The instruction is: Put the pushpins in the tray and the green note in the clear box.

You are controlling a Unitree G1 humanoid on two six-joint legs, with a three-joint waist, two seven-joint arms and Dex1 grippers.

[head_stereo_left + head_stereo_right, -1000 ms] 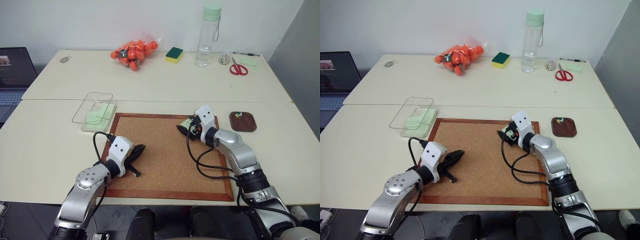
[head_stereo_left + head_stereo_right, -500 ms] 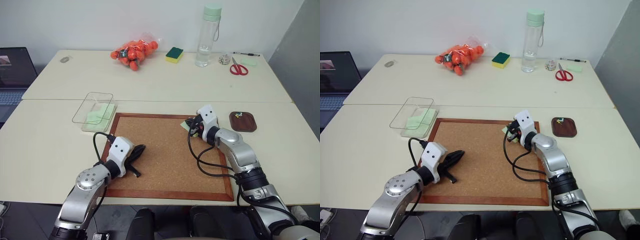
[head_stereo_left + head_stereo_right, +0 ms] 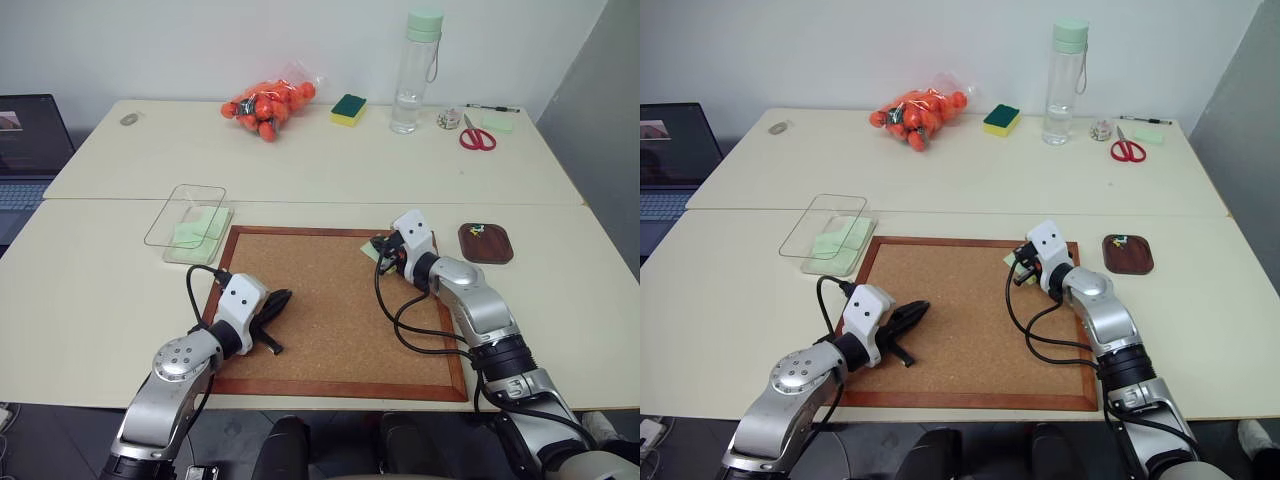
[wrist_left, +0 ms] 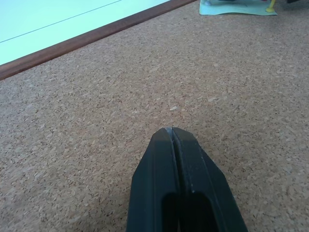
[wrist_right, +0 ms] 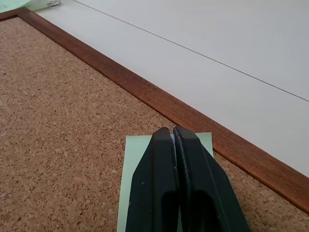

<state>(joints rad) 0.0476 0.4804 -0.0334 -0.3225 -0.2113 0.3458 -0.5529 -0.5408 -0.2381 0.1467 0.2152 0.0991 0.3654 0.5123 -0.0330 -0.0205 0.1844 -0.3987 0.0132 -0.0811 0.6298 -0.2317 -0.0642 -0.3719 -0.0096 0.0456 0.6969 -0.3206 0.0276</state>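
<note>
The green note [image 5: 135, 150] lies flat on the cork board [image 3: 320, 300] near its far right corner. My right gripper [image 3: 381, 243] is shut with its tips over the note [image 3: 371, 250]; I cannot tell whether anything is pinched. A yellow pushpin [image 4: 270, 6] stands at the note's edge. Several pushpins [image 3: 478, 229] lie in the dark wooden tray [image 3: 490, 250] to the right of the board. The clear box [image 3: 187, 212] sits off the board's far left corner. My left gripper [image 3: 283, 297] rests shut on the cork at the near left, holding nothing.
Pale green notes lie in the clear box. Along the far table stand a bag of oranges [image 3: 268, 104], a sponge [image 3: 348, 109], a bottle [image 3: 417, 70] and scissors [image 3: 477, 135]. A laptop [image 3: 30, 140] is at the left edge.
My right gripper's fingers have gone from open to shut over the green note, and its hand has turned slightly. The left arm has kept still.
</note>
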